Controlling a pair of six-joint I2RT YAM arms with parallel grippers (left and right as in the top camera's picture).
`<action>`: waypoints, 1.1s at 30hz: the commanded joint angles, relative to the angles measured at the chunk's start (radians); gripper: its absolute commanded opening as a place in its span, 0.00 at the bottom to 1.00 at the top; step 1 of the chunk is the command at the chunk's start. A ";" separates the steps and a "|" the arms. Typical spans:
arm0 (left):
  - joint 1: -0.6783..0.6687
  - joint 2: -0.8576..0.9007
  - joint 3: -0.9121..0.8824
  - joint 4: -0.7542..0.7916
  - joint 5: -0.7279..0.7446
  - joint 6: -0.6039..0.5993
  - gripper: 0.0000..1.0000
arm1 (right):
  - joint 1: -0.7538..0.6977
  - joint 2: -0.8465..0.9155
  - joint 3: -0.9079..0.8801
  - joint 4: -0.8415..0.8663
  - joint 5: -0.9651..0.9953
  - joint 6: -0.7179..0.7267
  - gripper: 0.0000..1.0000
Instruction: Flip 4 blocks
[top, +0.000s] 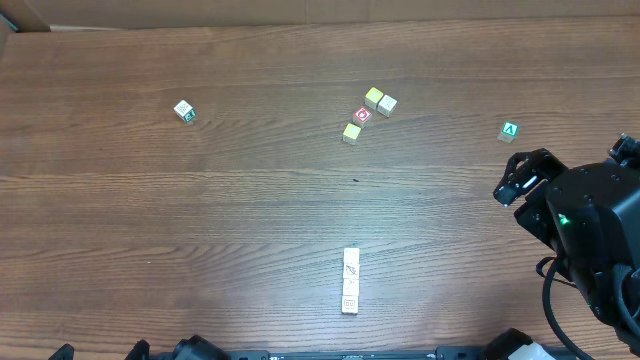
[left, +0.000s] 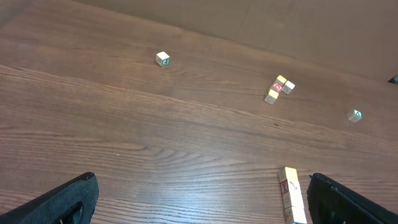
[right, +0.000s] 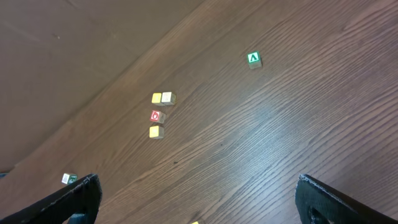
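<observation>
Four pale wooden blocks (top: 350, 281) lie end to end in a short row near the table's front, their cream faces showing faint drawings. In the left wrist view the row of blocks (left: 292, 194) sits just inside the right finger of my left gripper (left: 205, 205), which stands open and holds nothing. A yellow corner of the blocks (right: 194, 222) peeks in at the bottom edge of the right wrist view. My right gripper (right: 199, 202) is open and empty over bare wood. From overhead the right gripper (top: 517, 175) hangs at the table's right side, far from the row.
A green "A" cube (top: 510, 131) lies just beyond the right gripper. A green-edged cube (top: 184, 111) sits far left. A red-faced cube (top: 362, 115) with yellow and tan neighbours (top: 380, 100) lies at the back centre. The table's far edge (top: 320, 22) runs along the top.
</observation>
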 joint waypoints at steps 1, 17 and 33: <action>-0.006 -0.010 -0.006 0.001 0.012 0.002 1.00 | -0.003 -0.001 0.013 0.002 -0.001 -0.007 1.00; -0.006 -0.010 -0.006 0.001 0.012 0.002 1.00 | -0.085 -0.121 0.010 0.043 0.037 -0.030 1.00; -0.006 -0.010 -0.006 0.001 0.012 0.002 1.00 | -0.388 -0.853 -0.705 0.558 -0.041 -0.031 1.00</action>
